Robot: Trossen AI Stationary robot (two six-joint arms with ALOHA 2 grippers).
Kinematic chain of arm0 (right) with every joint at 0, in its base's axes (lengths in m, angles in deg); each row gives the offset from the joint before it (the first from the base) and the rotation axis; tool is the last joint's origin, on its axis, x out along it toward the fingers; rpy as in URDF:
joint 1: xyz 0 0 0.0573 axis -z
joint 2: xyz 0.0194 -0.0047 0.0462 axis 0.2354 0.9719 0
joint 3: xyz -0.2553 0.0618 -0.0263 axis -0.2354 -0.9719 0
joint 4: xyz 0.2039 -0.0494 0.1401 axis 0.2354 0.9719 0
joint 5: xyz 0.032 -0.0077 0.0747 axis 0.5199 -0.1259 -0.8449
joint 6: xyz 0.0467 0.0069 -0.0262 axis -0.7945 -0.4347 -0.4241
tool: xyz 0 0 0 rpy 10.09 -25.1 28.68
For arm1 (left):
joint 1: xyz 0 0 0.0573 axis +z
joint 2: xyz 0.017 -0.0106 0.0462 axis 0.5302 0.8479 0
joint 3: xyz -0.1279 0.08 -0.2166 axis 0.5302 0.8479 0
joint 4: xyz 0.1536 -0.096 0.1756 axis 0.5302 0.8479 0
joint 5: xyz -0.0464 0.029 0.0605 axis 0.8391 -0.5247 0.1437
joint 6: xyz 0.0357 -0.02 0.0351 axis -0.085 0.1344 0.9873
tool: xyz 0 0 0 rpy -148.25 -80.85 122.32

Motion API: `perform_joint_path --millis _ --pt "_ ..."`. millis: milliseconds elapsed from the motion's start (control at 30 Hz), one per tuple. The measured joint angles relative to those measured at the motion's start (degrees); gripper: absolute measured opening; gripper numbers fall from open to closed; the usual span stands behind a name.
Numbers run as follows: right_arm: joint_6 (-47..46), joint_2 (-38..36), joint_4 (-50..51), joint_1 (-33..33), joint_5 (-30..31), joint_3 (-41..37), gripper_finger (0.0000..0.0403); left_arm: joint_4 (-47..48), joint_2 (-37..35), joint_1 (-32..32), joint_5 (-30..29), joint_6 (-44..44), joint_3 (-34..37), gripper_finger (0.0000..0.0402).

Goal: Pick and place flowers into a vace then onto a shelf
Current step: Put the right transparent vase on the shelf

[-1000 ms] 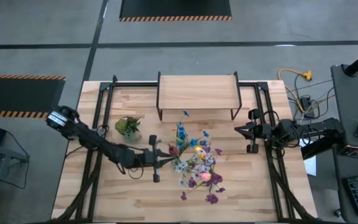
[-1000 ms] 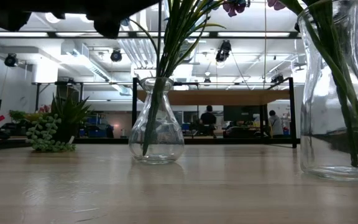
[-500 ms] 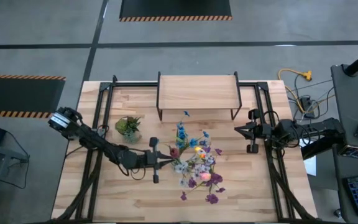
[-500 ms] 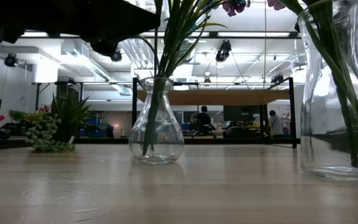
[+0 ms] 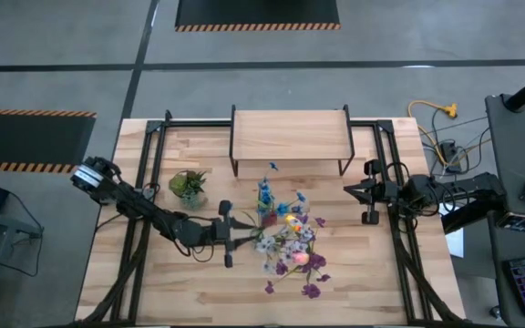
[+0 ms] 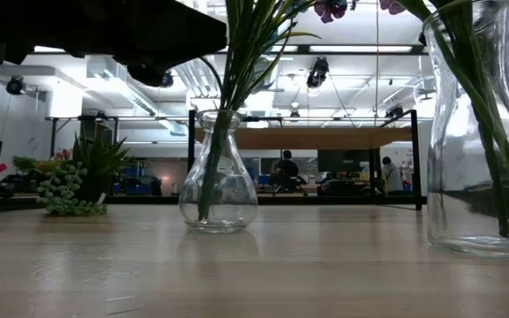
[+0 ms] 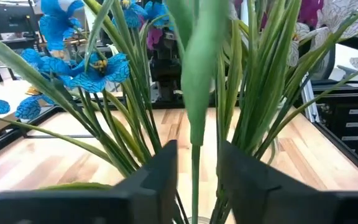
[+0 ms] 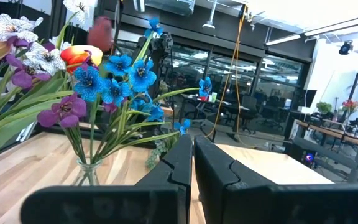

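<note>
A small bulb-shaped glass vase point(image 6: 217, 185) stands on the table and holds blue flowers point(image 5: 264, 193) on green stems point(image 7: 194, 149). Beside it, a taller glass vase point(image 6: 484, 132) holds purple, pink, yellow and white blooms point(image 5: 294, 248). My left gripper point(image 5: 242, 230) reaches in level from the table's left. It is open, with its fingers point(image 7: 166, 177) on either side of the stems just above the small vase's mouth. My right gripper point(image 5: 365, 196) waits shut near the table's right edge. The shelf point(image 5: 290, 135) stands at the far edge with nothing on its top. My left gripper has one stem point(image 7: 194, 155) running down the gap between its fingers, with further stems close beside both fingers. I cannot tell whether a finger touches any stem or the vase.
A small green potted plant point(image 5: 188, 185) sits to the left of the vases, close to my left arm. Black frame rails point(image 5: 149, 173) run along both sides of the table. Bare wood lies in front of the vases and between them and my right gripper.
In the low view my left arm has come lower and farther over the small vase. The small vase, with its stems, has slid a little toward the table's left.
</note>
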Motion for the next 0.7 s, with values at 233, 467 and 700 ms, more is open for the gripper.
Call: perform_joint_path --millis 233,467,700 --pt "0.0 0.0 0.0 0.0 0.0 0.0 0.0009 3.4 -3.1 -0.1 0.1 0.6 0.0 0.0153" --pt "0.0 0.0 0.0 0.0 0.0 0.0 0.0009 21.2 -13.9 -0.2 0.2 -3.7 0.0 0.0155" --pt "0.0 0.0 0.0 0.0 0.0 0.0 0.0009 27.5 -25.0 -0.4 0.2 -6.5 5.3 0.0155"
